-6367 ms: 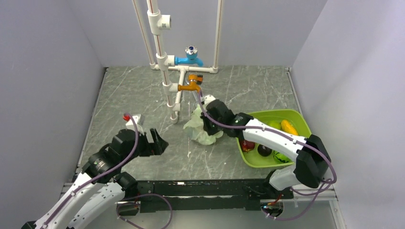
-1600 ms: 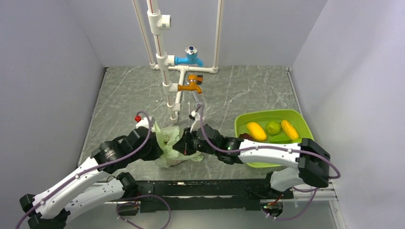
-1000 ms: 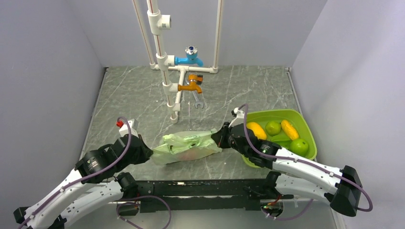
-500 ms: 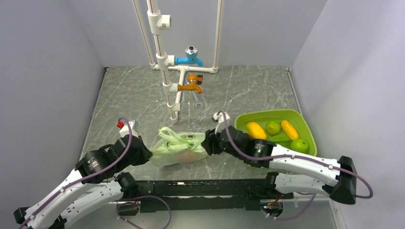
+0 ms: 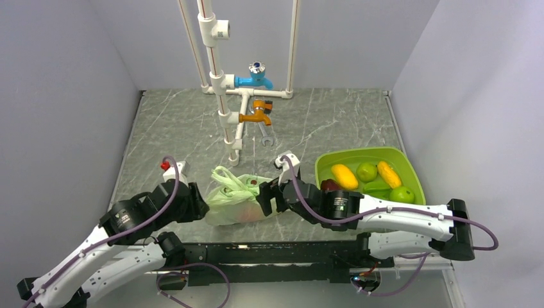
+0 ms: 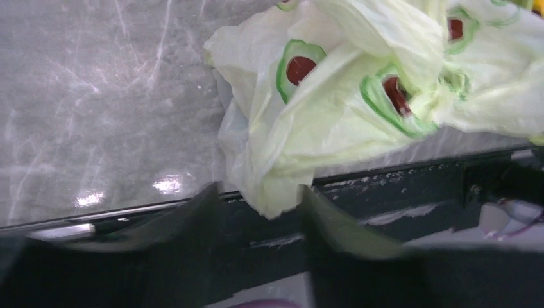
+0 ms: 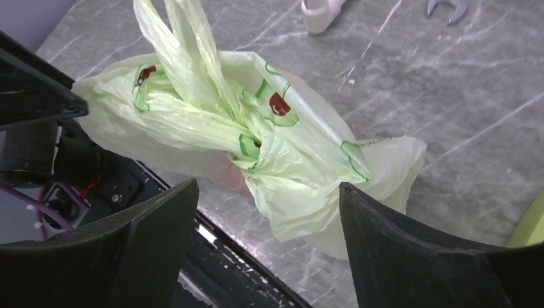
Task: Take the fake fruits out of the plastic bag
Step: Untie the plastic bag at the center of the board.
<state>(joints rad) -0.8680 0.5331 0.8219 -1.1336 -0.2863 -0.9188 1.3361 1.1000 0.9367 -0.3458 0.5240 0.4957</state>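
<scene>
The plastic bag (image 5: 235,200) lies bunched on the table's near edge between my two grippers, handles up. It is pale green with avocado prints (image 6: 359,96) (image 7: 282,147). A pinkish fruit (image 7: 226,173) shows dimly through its film. My left gripper (image 5: 200,204) (image 6: 260,200) is open, and a loose corner of the bag hangs between its fingertips. My right gripper (image 5: 264,197) (image 7: 266,192) stands wide open around the bag's other end, not pinching it. Several fake fruits lie in the lime-green tray (image 5: 359,154): a yellow one (image 5: 344,176), a green one (image 5: 367,171), a dark red one (image 5: 329,185).
A white pipe stand (image 5: 221,96) with a blue tap (image 5: 255,78) and an orange tap (image 5: 256,115) rises at the back centre. A wrench (image 5: 266,136) lies by its foot. The black front rail (image 5: 269,250) runs just below the bag. Grey walls close in both sides.
Both grippers have opened and let go of the bag, which was stretched between them a second ago. It has slumped into a bunch. The right arm has moved left.
</scene>
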